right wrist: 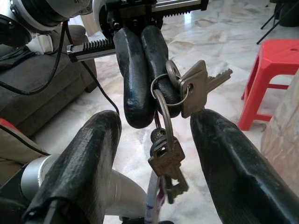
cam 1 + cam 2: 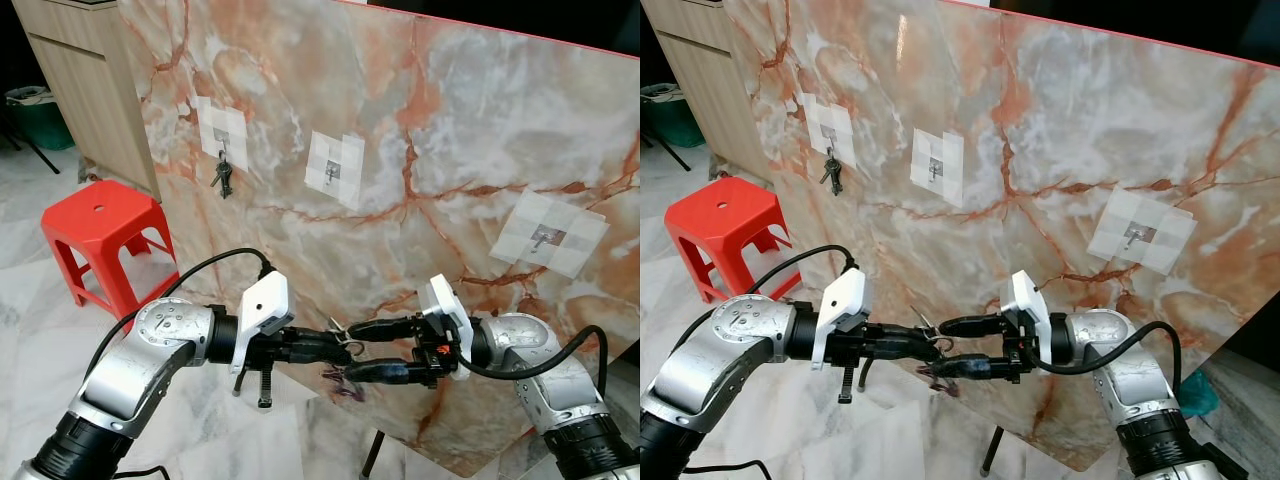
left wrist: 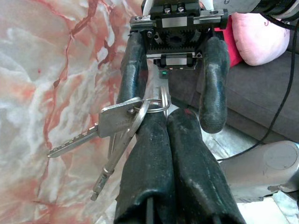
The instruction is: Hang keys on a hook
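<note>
The left gripper [image 3: 170, 122] has its jaws pressed together on the ring of the keys [image 3: 117, 135], so the bunch is pinched at the fingertips and dangles below; in the right wrist view the same keys [image 1: 180, 116] are seen hanging off those closed black fingers [image 1: 140, 60], with a second ring and a brass-looking key lower down. The right gripper [image 2: 362, 350] is held wide apart, one finger above and one below the bunch, facing the left gripper tip to tip; whether the keys are touched by it can't really be told. Both silver arms are stretched toward each other in front of a big orange-veined marble panel [image 2: 420, 130]. Three taped patches with hooks are stuck on that panel: the left hook [image 2: 222, 150] already has another set of keys [image 2: 222, 180] hung on it; the middle hook [image 2: 333, 168] and the right hook [image 2: 545, 238] are bare. A red plastic stool [image 2: 100, 225] is parked on the pale tile floor [image 2: 30, 330] beside the panel.
</note>
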